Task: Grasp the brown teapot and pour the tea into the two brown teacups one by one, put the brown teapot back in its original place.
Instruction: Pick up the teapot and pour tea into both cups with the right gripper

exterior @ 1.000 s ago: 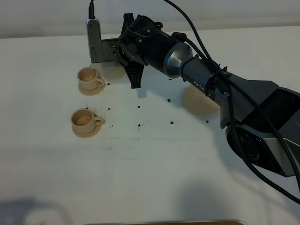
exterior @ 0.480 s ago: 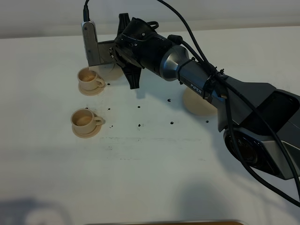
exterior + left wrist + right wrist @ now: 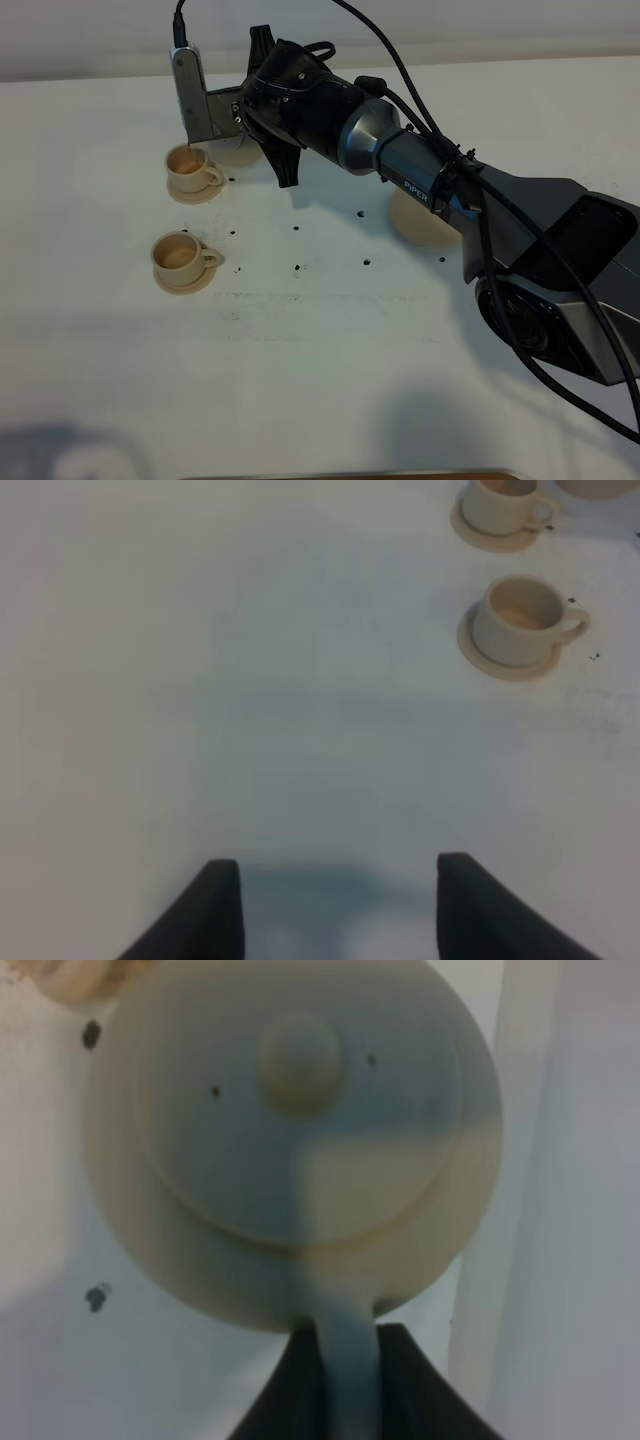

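The brown teapot (image 3: 290,1150) fills the right wrist view, lid knob (image 3: 300,1060) toward the camera. My right gripper (image 3: 345,1390) is shut on its loop handle. In the high view this gripper (image 3: 250,125) reaches across to the far left and holds the teapot (image 3: 234,152), mostly hidden under the wrist, tilted toward the far teacup (image 3: 190,168). The near teacup (image 3: 180,257) sits on its saucer in front of it. The wide saucer (image 3: 425,222) lies bare, partly behind the arm. My left gripper (image 3: 335,920) is open and empty over bare table, well away from both cups (image 3: 520,620).
Small dark specks (image 3: 298,268) dot the white table between the cups and the wide saucer. The right arm (image 3: 520,220) spans the table from the right. A tan edge (image 3: 350,475) shows at the table's front.
My right gripper has moved a little left and back with the teapot, bringing it closer over the far teacup. The cups and the wide saucer have not moved.
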Controlling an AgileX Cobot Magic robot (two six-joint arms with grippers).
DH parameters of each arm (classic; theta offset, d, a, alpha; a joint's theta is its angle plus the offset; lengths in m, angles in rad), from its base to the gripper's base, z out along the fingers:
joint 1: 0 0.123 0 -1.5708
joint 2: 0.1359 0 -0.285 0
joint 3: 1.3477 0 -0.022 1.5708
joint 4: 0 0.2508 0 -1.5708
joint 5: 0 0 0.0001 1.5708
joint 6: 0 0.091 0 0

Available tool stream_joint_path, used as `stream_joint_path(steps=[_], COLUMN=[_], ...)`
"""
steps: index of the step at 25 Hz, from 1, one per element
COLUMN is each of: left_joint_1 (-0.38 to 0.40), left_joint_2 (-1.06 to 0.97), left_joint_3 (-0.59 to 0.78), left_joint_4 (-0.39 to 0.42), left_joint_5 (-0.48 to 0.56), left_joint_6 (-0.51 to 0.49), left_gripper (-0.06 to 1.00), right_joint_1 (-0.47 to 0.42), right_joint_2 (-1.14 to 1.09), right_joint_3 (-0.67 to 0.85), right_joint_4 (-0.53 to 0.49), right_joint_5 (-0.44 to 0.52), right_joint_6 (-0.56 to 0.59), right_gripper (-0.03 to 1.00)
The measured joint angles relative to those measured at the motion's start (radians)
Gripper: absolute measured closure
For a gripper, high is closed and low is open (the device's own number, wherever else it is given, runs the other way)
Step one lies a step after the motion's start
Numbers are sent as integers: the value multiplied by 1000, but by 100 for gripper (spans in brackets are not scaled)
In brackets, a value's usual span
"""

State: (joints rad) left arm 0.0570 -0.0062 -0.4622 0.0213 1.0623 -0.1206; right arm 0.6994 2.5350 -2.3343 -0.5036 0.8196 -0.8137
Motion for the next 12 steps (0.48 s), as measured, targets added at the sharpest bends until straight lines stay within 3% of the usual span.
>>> stream_joint_path(steps=[12], left_joint_1=[0], left_joint_2=[0], left_joint_3=[0], left_joint_4=[0], left_joint_5=[0], left_joint_6=[0], left_gripper=[44], right_joint_1=[0], right_joint_2=[0], right_joint_3=[0], right_joint_4=[-12], right_joint_5=[-6], right_joint_6=[-47], right_gripper=[88])
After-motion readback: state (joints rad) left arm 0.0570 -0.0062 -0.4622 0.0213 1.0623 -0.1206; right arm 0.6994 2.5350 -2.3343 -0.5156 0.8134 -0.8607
